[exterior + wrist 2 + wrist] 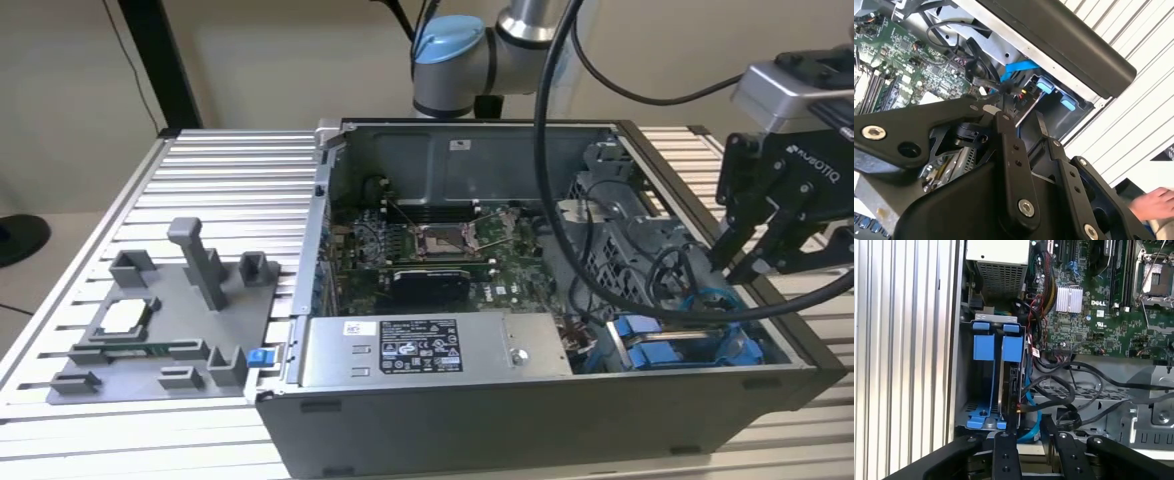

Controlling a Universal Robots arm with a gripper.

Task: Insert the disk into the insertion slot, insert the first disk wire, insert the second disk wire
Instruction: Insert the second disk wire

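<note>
The disk (pixel 1012 386) stands on edge in the insertion slot (pixel 985 390), a grey metal bay with blue rails (pixel 984 347) in the case corner. A black connector with coloured wires (pixel 1018 408) sits against the disk's near end. A blue cable (pixel 1032 412) curves right beside it; I cannot tell where its plug ends. My gripper (pixel 1026 434) hovers just above that end of the disk, open, with nothing between its fingers (pixel 1005 442). It hangs over the case's corner at the exterior view's right (pixel 755 266), and the blue rails (pixel 665 345) lie below it. In the second wrist view the gripper (pixel 1023 124) is close to the connector (pixel 1020 93).
Black cables (pixel 1074 390) loop across the case floor beside the bay. The green motherboard (pixel 441 245) and the grey power-supply box (pixel 414 350) occupy the case's middle and front. A grey fixture (pixel 160 320) lies on the slatted table. A person's hand (pixel 1154 202) rests outside the case.
</note>
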